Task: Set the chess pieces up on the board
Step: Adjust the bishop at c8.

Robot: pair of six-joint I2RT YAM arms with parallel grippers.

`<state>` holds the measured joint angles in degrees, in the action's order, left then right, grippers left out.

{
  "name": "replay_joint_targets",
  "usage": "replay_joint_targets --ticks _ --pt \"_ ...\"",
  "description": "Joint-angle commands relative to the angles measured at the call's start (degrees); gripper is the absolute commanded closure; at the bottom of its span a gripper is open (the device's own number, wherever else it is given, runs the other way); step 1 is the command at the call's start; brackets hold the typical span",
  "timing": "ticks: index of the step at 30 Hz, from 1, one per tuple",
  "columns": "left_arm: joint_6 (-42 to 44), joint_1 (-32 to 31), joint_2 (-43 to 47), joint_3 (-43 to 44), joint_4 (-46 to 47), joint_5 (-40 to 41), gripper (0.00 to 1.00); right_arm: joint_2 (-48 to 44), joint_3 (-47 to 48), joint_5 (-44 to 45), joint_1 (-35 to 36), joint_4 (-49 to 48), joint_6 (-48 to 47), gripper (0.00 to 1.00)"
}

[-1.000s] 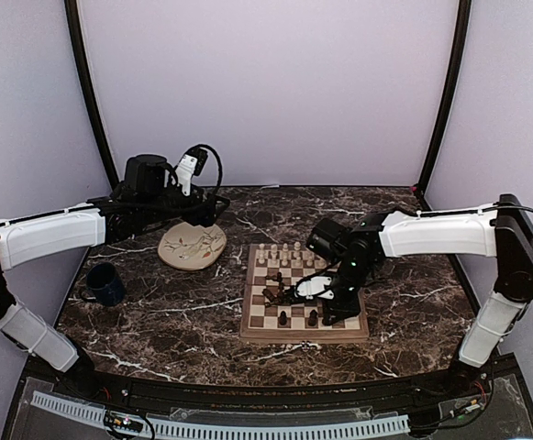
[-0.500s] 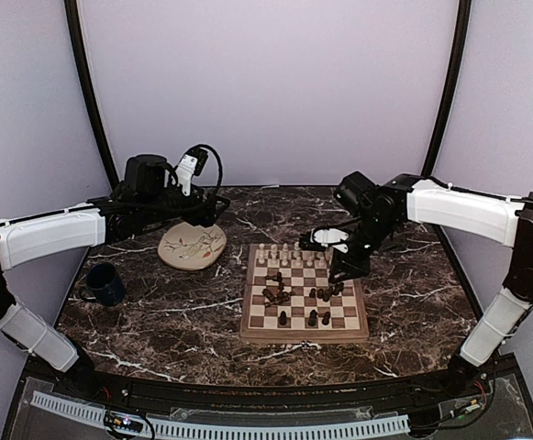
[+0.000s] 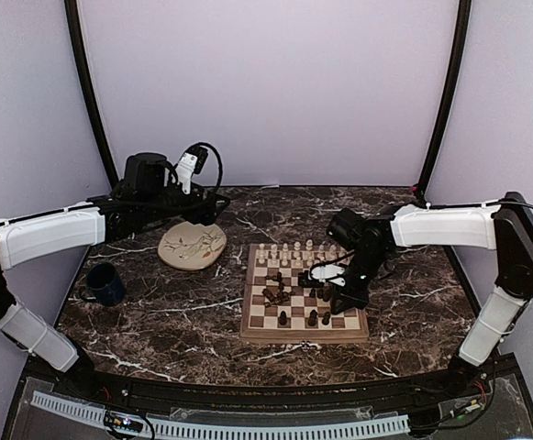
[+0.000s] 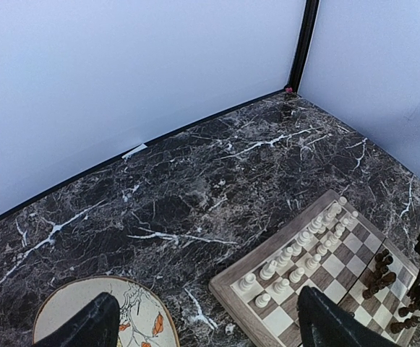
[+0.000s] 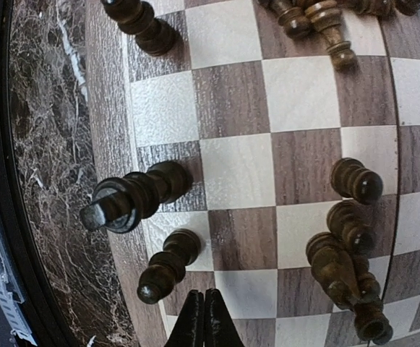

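The board (image 3: 303, 335) lies right of the table's centre. Pale chess pieces (image 3: 284, 253) stand in two rows along its far side, also in the left wrist view (image 4: 296, 260). Dark chess pieces (image 3: 278, 295) lie heaped mid-board, and a few stand in the near row (image 3: 313, 318). My right gripper (image 3: 343, 302) hangs over the board's near right part. In its wrist view the right gripper (image 5: 204, 322) is shut on nothing, just beside a standing dark piece (image 5: 168, 264). My left gripper (image 3: 209, 211) hovers open above the plate, its fingers (image 4: 87, 325) wide apart.
A round cream plate (image 3: 193, 246) with a leaf pattern sits left of the board, seen below the left gripper (image 4: 144, 318). A dark blue mug (image 3: 107, 284) stands at the left. Toppled dark pieces (image 5: 343, 278) lie left of the right gripper.
The right arm swung up to the board's far right edge, then came back down over its near right part. Its jaws closed with nothing between them. The left arm stayed still.
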<state>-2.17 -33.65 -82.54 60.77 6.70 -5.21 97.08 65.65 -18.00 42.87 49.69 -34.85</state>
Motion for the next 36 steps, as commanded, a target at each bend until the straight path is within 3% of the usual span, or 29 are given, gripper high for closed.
replay_joint_targets --ticks 1,36 --pt "0.33 -0.23 -0.16 1.33 0.14 -0.57 0.12 1.41 -1.31 -0.37 0.94 -2.87 0.55 0.97" --pt "0.07 -0.28 -0.58 1.41 0.06 -1.36 0.12 3.69 -1.91 -1.73 1.94 -3.34 0.16 0.95"
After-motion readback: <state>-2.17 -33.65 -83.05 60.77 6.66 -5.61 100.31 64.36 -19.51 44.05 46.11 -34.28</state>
